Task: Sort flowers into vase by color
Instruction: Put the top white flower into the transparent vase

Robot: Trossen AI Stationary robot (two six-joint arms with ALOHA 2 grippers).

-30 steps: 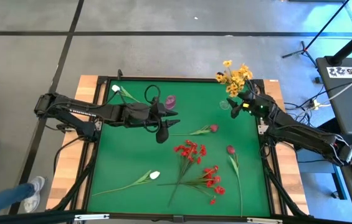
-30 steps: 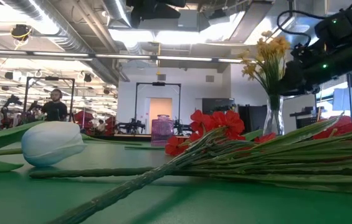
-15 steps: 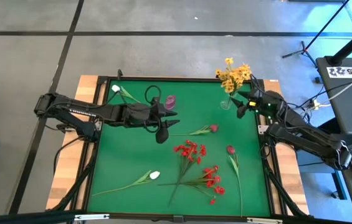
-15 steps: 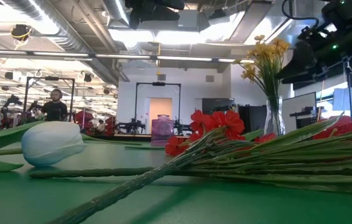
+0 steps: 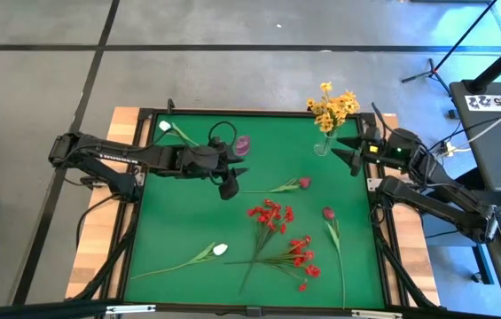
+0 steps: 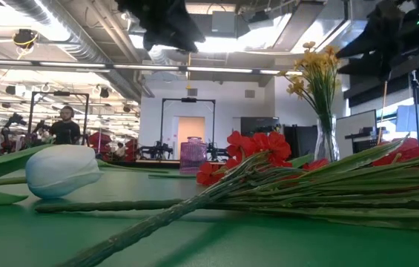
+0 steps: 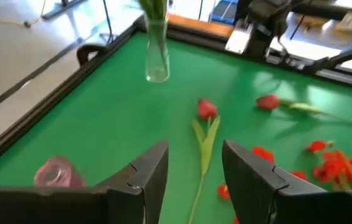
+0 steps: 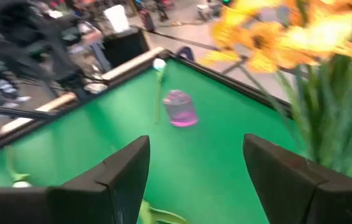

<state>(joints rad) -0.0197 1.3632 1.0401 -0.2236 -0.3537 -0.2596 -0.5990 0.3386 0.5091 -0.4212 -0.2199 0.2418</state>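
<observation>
Overhead, the left arm reaches across the far half of the green table (image 5: 179, 221), its long dark links nearly level, and the left gripper (image 5: 230, 185) hangs over the felt with its fingers spread and nothing between them (the left wrist view shows the gap plainly). Just ahead of it lies a dark pink-red tulip (image 5: 302, 182), flat on its green stem. A small pink vase (image 5: 243, 144), translucent and squat, stands just beside that arm's wrist.

The right arm bends in from the table's right edge, and the right gripper (image 5: 346, 151) sits close beside the clear glass vase (image 5: 322, 146), fingers wide apart and empty. That vase is tall and narrow, standing near the far right corner, and it holds the yellow-orange blossom sprays (image 5: 333, 109), upright and bushy.

Loose on the cloth lie the rest: red blossom sprays (image 5: 272, 215) mid-table with stems crossing, a second dark tulip (image 5: 328, 213) to their right, a white tulip (image 5: 221, 250) toward the near left, and another white tulip (image 5: 165, 127) at the far left corner. Low down, the white tulip's bloom looks smooth and egg-shaped.
</observation>
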